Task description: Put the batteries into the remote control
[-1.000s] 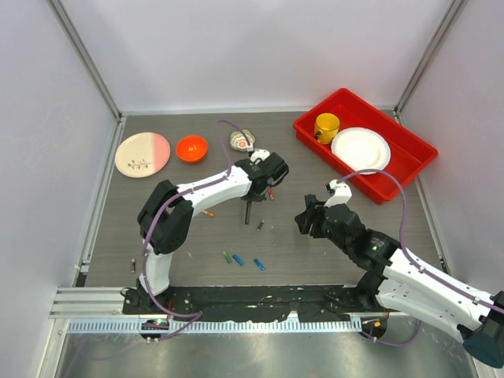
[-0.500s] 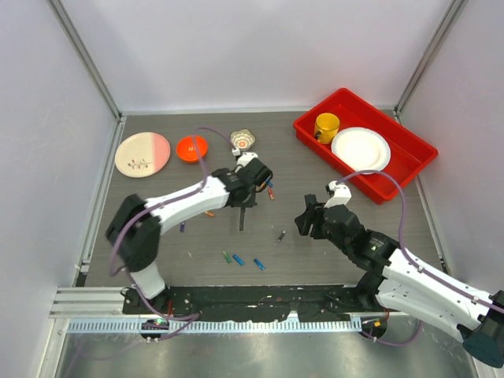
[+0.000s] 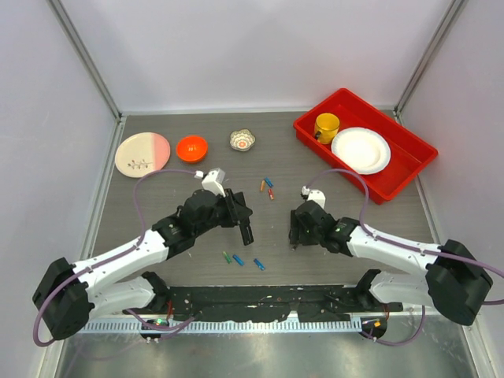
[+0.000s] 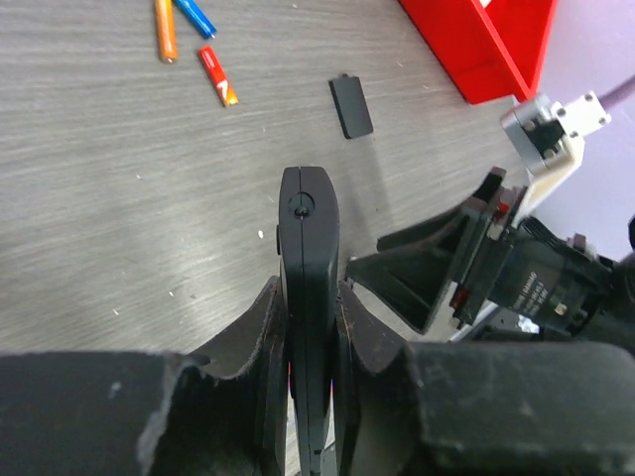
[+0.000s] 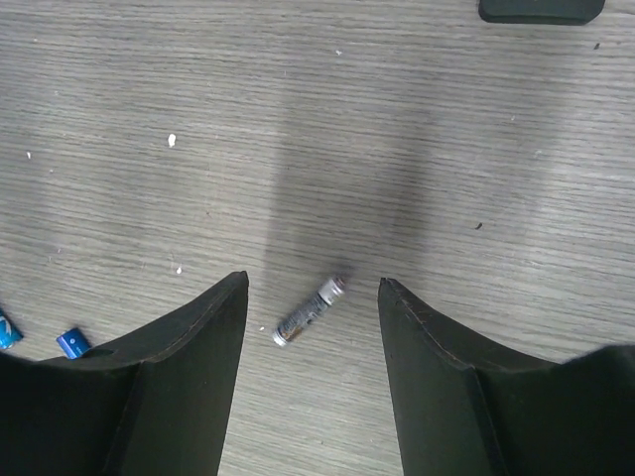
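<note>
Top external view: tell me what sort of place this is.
Probably a robot lab test cell: a left arm and right arm bolted to a table walled by plain white panels, with staged props such as a red tray and scattered batteries.

Left arm (image 3: pixel 118 264) and right arm (image 3: pixel 394 246) are showing white shells, black joints; purple cables (image 3: pixel 165 172) (thin, looping) are trailing alongside; right gripper (image 5: pixel 313 280) fingers (image 5: pixel 189 367) are looking matte black.

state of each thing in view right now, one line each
left gripper: fingers shut on remote control
right gripper: fingers open above grey cylinder
batteries: loose on table
black cover: flat on table
yellow cup: upright in red tray
</note>
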Tool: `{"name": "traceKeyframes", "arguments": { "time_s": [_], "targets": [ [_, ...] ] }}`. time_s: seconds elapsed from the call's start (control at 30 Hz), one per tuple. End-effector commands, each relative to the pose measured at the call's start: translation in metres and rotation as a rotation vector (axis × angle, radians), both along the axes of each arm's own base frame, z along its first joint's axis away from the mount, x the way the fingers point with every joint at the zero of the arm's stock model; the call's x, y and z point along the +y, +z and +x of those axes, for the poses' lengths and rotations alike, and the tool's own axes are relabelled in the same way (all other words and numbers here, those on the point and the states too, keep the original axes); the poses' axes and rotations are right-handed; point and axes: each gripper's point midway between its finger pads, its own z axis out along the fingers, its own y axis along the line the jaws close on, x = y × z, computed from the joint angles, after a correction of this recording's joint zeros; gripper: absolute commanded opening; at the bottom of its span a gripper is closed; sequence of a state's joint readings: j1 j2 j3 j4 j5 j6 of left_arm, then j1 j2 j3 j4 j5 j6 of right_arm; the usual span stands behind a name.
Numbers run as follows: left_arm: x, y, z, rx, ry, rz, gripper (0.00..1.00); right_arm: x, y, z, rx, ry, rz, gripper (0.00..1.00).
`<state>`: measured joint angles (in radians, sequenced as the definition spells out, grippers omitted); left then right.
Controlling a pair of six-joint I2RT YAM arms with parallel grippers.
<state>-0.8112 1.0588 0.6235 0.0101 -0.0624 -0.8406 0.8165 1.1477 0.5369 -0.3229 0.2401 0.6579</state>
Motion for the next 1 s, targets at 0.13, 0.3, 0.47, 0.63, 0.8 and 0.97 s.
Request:
{"name": "traceKeyframes", "arguments": {
  "time_s": [0.13, 0.3, 0.47, 0.63, 0.8, 0.97],
  "targets": [
    [-0.011, 0.032, -0.007, -0.081, -0.055, -0.167, 0.0, 0.015, -0.007, 0.006, 0.058, -0.025, -0.02, 0.54],
    [-0.013, 0.035, -0.012, -0.096, -0.088, -0.174, 0.0, 0.007, -0.01, -0.003, 0.067, -0.035, -0.104, 0.55],
    [-0.013, 0.033, -0.011, -0.103, -0.092, -0.174, 0.0, 0.004, 0.004, 0.006, 0.016, -0.083, -0.097, 0.57],
    [-0.014, 0.031, -0.014, -0.099, -0.104, -0.171, 0.0, -0.008, 0.035, 0.011, -0.052, -0.144, -0.089, 0.59],
    [-0.014, 0.032, -0.014, -0.104, -0.105, -0.181, 0.0, -0.024, 0.027, -0.019, 0.052, -0.159, -0.089, 0.59],
    [-0.016, 0.028, -0.015, -0.092, -0.111, -0.197, 0.0, -0.041, 0.01, -0.042, 0.12, -0.216, -0.085, 0.57]
  ]
}}
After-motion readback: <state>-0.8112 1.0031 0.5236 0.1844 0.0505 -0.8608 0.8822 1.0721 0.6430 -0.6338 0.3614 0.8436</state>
